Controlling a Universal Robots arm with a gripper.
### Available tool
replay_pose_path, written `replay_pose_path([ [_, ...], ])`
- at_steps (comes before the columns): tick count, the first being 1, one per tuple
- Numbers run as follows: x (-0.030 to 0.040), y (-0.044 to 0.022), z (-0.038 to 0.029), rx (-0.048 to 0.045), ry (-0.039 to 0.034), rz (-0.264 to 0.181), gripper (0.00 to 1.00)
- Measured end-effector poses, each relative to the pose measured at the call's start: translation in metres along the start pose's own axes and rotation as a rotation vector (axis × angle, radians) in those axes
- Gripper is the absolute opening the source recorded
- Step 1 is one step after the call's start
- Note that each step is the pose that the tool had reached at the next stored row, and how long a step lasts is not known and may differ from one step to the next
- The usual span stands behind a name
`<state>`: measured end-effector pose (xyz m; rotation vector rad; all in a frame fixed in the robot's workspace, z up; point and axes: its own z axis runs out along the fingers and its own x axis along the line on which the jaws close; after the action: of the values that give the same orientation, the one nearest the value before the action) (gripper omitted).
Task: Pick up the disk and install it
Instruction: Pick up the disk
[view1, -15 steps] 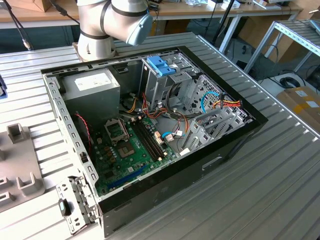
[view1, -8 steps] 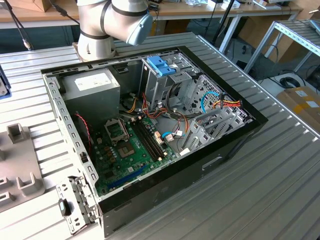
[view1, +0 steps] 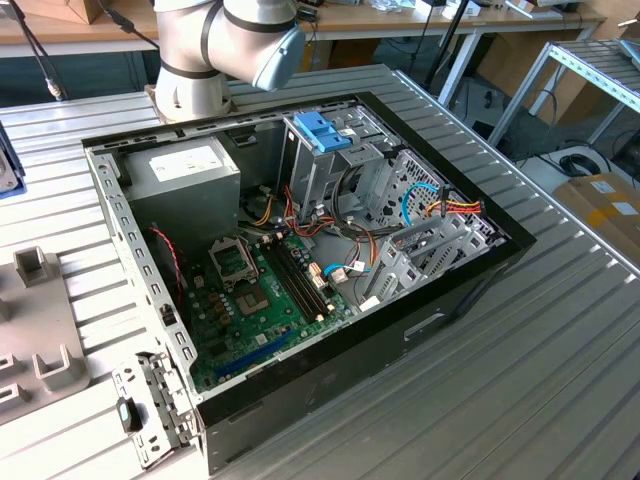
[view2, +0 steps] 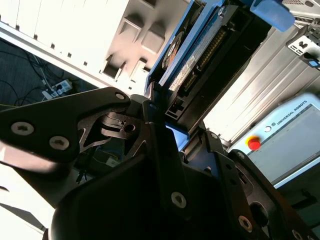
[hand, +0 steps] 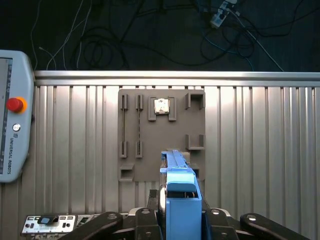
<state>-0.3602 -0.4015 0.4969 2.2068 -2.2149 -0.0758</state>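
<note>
- The robot's arm (view1: 185, 40) in the exterior view: thick silver-grey cylindrical segments, with a dark ring at the seam
- A pale blue-grey rounded cap (view1: 278, 55) closes one joint
- The gripper (view2: 161, 110) in the second wrist view: matte black plates and angular links cut with openings
- Silver socket-head screws (view2: 179, 199) stud the black metal, two of them side by side on one flat link (view2: 75, 120)
- In the first wrist view, black link bars (hand: 107, 220) carry round pivot heads

The arm (view1: 228, 40) is folded at a joint; the gripper (hand: 182, 222) has its jaws closed on the disk (hand: 176, 167).
</note>
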Motion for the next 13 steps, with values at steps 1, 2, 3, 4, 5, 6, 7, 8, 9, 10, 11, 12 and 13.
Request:
replay_pose_path([
  [1, 0.0, -0.0004, 0.0, 0.0, 0.0, 0.0, 0.37],
  [2, 0.0, -0.0008, -0.0001, -0.0001, 0.0001, 0.0, 0.37],
  [3, 0.0, -0.0012, -0.0001, 0.0, 0.0, 0.0, 0.37],
  [4, 0.0, -0.0015, -0.0001, 0.0, 0.0, 0.0, 0.37],
  [5, 0.0, -0.0019, -0.0001, 0.0, 0.0, 0.0, 0.37],
  [6, 0.0, -0.0024, -0.0002, -0.0001, 0.0001, 0.0, 0.37],
  [7, 0.0, -0.0028, -0.0002, -0.0001, 0.0001, 0.0, 0.37],
  [8, 0.0, -0.0033, -0.0001, 0.0, 0.0, 0.0, 0.37],
  [9, 0.0, -0.0037, -0.0002, 0.0, 0.0, 0.0, 0.37],
  [10, 0.0, -0.0041, -0.0002, 0.0, 0.0, 0.0, 0.37],
  [11, 0.0, -0.0045, -0.0002, 0.0001, 0.0, 0.0, 0.37],
  [12, 0.0, -0.005, -0.0002, 0.0, 0.0001, 0.0, 0.37],
  [13, 0.0, -0.0054, -0.0002, 0.0, 0.0, 0.0, 0.37],
])
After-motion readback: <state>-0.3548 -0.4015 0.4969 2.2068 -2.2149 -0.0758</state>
